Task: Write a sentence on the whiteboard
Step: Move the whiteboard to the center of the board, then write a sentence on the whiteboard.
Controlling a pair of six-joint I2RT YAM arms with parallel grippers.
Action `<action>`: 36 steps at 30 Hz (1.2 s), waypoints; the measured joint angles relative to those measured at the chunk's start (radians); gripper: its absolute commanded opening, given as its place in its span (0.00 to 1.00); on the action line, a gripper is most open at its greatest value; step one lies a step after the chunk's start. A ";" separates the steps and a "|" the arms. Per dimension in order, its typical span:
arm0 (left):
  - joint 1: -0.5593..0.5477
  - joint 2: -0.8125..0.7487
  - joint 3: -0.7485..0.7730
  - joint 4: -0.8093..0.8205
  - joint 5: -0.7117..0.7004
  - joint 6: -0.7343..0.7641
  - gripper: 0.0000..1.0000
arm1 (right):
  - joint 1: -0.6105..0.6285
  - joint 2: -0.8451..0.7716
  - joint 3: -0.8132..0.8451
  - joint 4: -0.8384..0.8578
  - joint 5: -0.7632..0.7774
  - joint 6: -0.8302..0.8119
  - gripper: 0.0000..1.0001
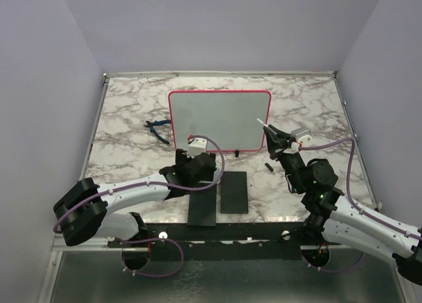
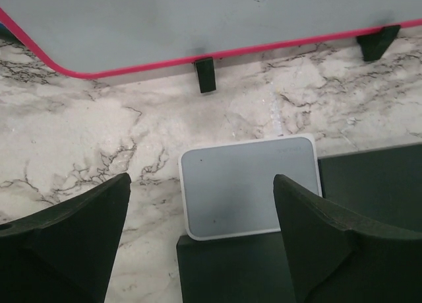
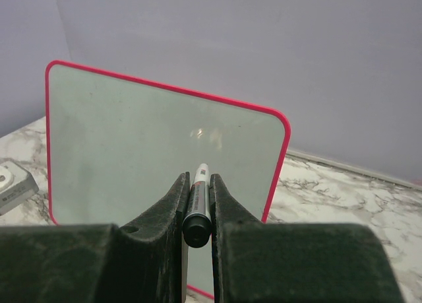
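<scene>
The whiteboard [image 1: 219, 120] stands upright at the table's middle, white with a red-pink rim. No writing shows on it in the top view or in the right wrist view [image 3: 132, 138]. My right gripper [image 1: 280, 141] is shut on a marker [image 1: 269, 129], whose tip points at the board's right edge. In the right wrist view the marker [image 3: 198, 204] sits between the shut fingers [image 3: 173, 204], a little short of the board. My left gripper [image 1: 198, 163] is open and empty, low in front of the board's lower rim [image 2: 132, 68].
A small grey-white pad [image 2: 247, 184] lies on the table at the far end of a black slab [image 2: 231, 270] between the left fingers. A second black slab [image 1: 233, 192] lies beside it. Blue pliers [image 1: 158, 128] lie left of the board. A small black cap [image 1: 269, 166] lies right of the board's foot [image 1: 237, 149].
</scene>
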 measured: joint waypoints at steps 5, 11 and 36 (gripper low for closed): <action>0.007 -0.079 0.103 -0.169 0.111 -0.001 0.91 | 0.000 -0.010 0.001 -0.030 -0.017 0.008 0.01; 0.157 -0.130 0.294 -0.288 0.311 0.044 0.91 | 0.000 -0.023 0.013 -0.047 -0.039 0.015 0.01; 0.851 -0.121 0.484 -0.098 0.882 0.248 0.91 | 0.010 0.252 0.093 0.078 -0.310 0.086 0.01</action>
